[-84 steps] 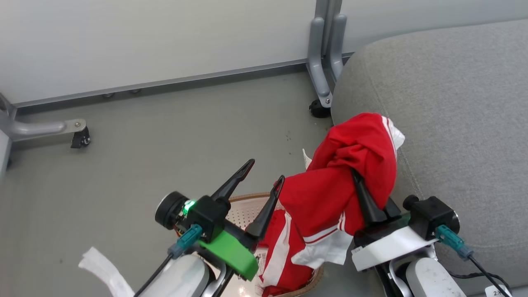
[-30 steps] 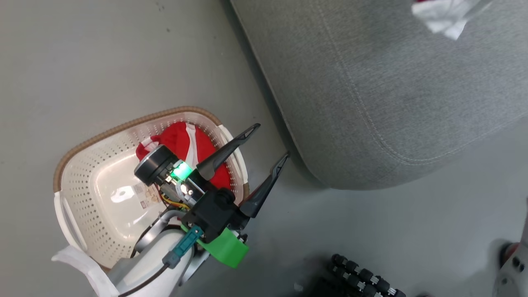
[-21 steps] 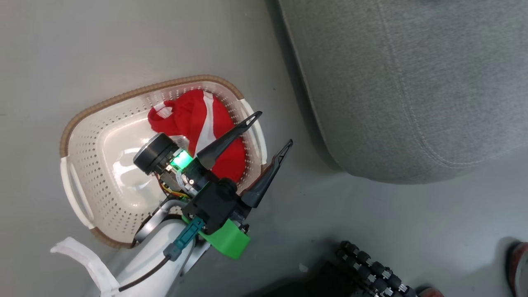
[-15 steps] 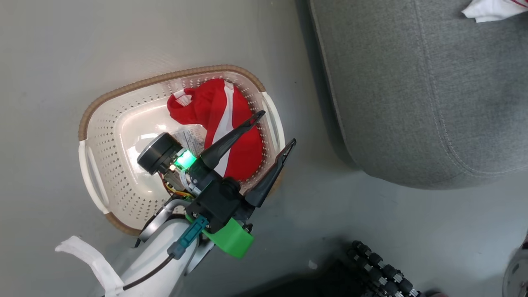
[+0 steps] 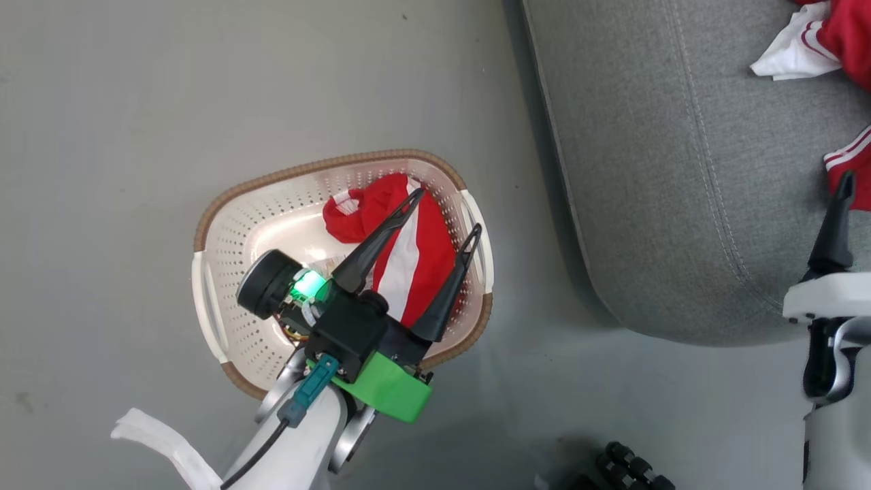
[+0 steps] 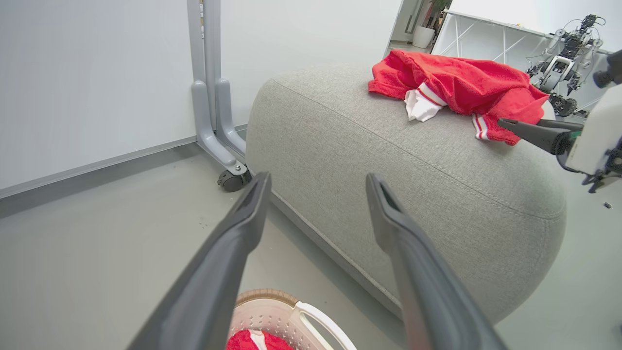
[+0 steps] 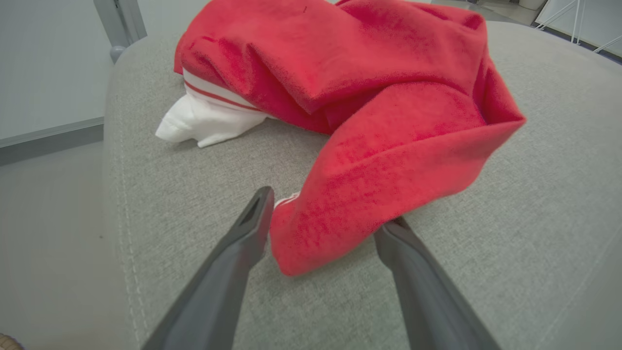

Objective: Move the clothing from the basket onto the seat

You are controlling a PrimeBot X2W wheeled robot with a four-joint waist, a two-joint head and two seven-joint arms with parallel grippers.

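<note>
Down on the smooth grey floor (image 5: 122,136), an oval cream-white perforated plastic basket (image 5: 228,235) with a brown woven-look rim sits near the large light grey fabric seat cushion (image 5: 680,170), a strip of floor showing between them. One soft bright red garment (image 5: 427,248) with a white stripe lies bunched inside the basket, pushed against the wall on the seat's side. Over it hangs the left gripper (image 5: 446,211), well clear of the cloth, its two long dark fingers spread wide and holding nothing. From the left wrist view those fingers (image 6: 228,262) point across at the seat cushion (image 6: 388,170), with the basket (image 6: 272,311) and a scrap of red garment (image 6: 252,341) low between them.

Up on the seat, look, the second red garment (image 7: 379,97) sprawls in a loose heap, a white cuff with a thin red stripe poking out at one end. The right gripper (image 7: 330,208) is right there with it: fingers parted, straddling the nearest fold of red cloth, which droops slack between them onto the cushion (image 7: 194,194). From the head view one of its dark fingers (image 5: 833,231) shows over the seat, beside a striped red hem. Behind the seat stand a white wall panel (image 6: 97,73) and a grey metal leg (image 6: 211,107) on a black castor (image 6: 233,181).
</note>
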